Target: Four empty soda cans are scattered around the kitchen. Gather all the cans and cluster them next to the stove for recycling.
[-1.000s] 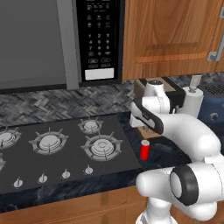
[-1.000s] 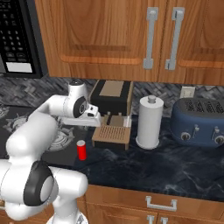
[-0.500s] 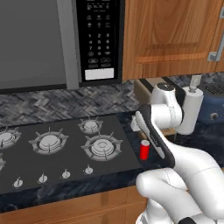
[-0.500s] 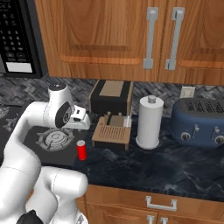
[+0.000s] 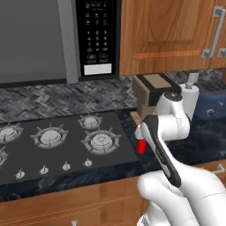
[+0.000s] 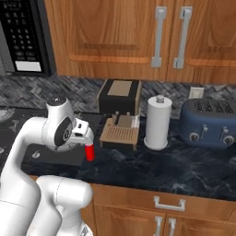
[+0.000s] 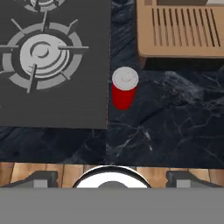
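One red soda can (image 7: 124, 89) with a silvery top stands upright on the dark counter, just off the right edge of the black stove (image 7: 57, 96). My gripper (image 7: 112, 178) hangs well above the can, open, with nothing between its fingertips (image 7: 41, 177). In the left base view the soda can (image 5: 141, 146) shows partly behind my arm, beside the stove (image 5: 66, 141). From the right base view the soda can (image 6: 90, 152) sits directly below my hand.
A coffee machine (image 6: 120, 99) with a wooden drip tray (image 7: 179, 30) stands just behind the can. A white paper-towel roll (image 6: 157, 122) and a blue toaster (image 6: 212, 122) lie further right. A microwave (image 5: 95, 37) hangs above the stove.
The jaws have gone from shut to wide open. My arm has folded back towards the base. The can stands where it stood.
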